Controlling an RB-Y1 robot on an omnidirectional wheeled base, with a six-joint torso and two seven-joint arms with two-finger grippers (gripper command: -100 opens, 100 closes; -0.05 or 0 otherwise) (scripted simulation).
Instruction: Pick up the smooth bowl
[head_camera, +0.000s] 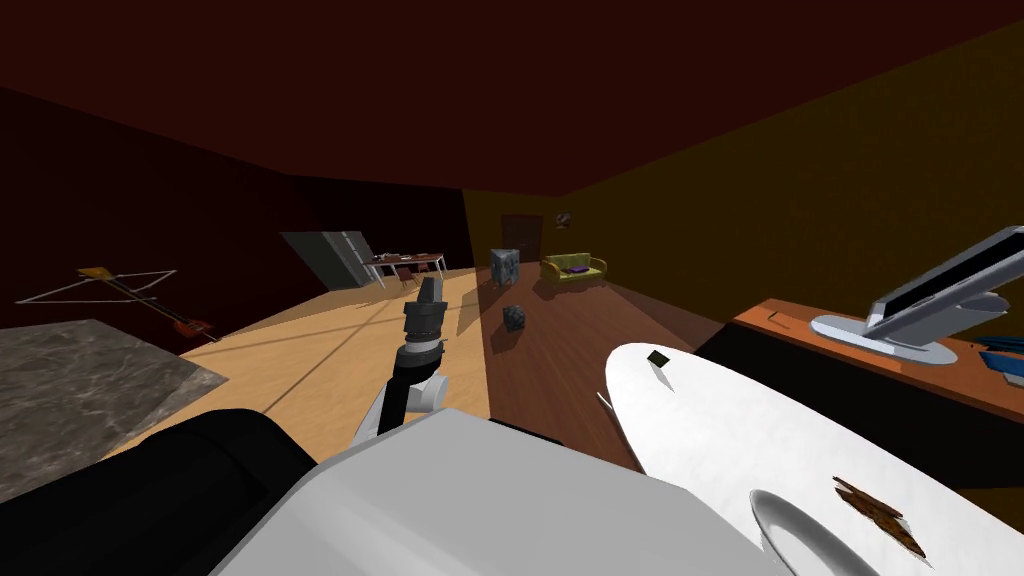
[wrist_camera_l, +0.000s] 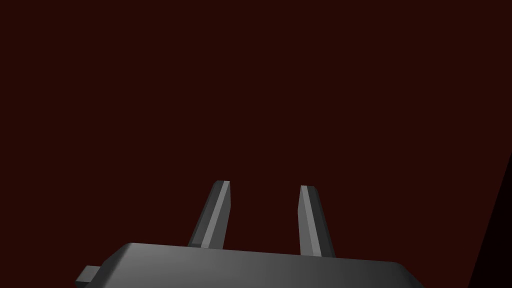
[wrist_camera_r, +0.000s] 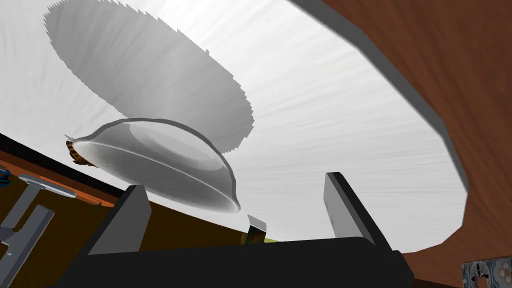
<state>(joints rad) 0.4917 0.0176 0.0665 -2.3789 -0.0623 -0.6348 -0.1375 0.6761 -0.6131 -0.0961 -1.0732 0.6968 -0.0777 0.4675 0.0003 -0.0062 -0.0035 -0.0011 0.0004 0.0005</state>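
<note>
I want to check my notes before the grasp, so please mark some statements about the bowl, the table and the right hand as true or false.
1. The bowl rests on a white table. True.
2. The right hand is shut on the bowl. False: its fingers stand open, and the bowl is not between them.
3. The table is square. False: its edge is rounded.
4. A small brown thing lies beside the bowl on the table. True.
</note>
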